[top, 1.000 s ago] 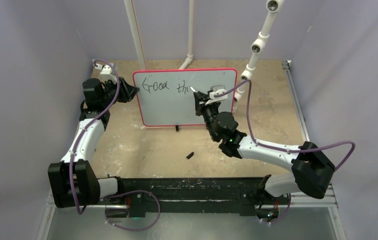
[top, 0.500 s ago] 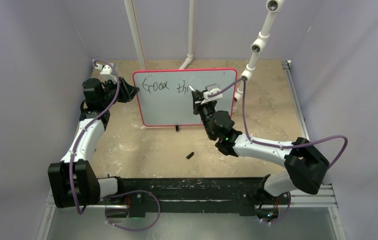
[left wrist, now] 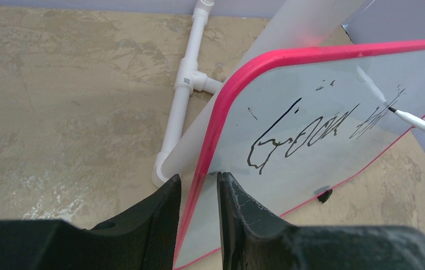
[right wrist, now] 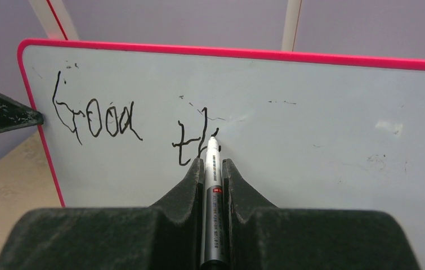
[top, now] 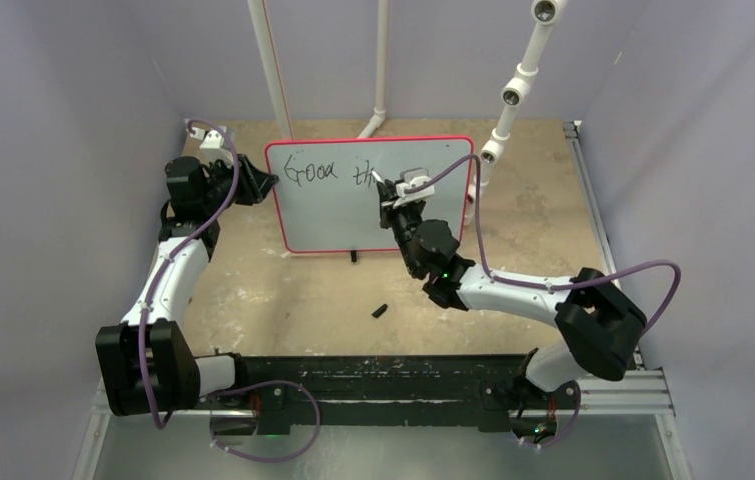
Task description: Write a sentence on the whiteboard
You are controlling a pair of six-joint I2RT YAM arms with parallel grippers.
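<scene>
The whiteboard (top: pixel 353 215), white with a red-pink rim, stands upright at the back of the table. On it the sentence (top: pixel 310 172) reads "Good th" in black. My left gripper (top: pixel 271 184) is part open around the whiteboard's left edge, rim between the fingers (left wrist: pixel 198 179). My right gripper (top: pixel 393 205) is shut on a silver marker (right wrist: pixel 212 185). The marker's tip touches the whiteboard (right wrist: pixel 322 169) at the end of "th" in the sentence (right wrist: pixel 108 121). From the left wrist, the marker (left wrist: pixel 418 121) meets the writing (left wrist: pixel 311 132) on the whiteboard (left wrist: pixel 311 174).
A small black marker cap (top: pixel 380 311) lies on the tan tabletop in front of the board. White pipes (top: pixel 271 70) rise behind the board, with another jointed pipe (top: pixel 509 95) at its right. A black foot (top: pixel 354 257) sits under the board's lower edge. Purple walls close in on the sides.
My right arm has swung left, its elbow moving toward the middle, and the marker tip has edged left on the board. The left arm has not moved.
</scene>
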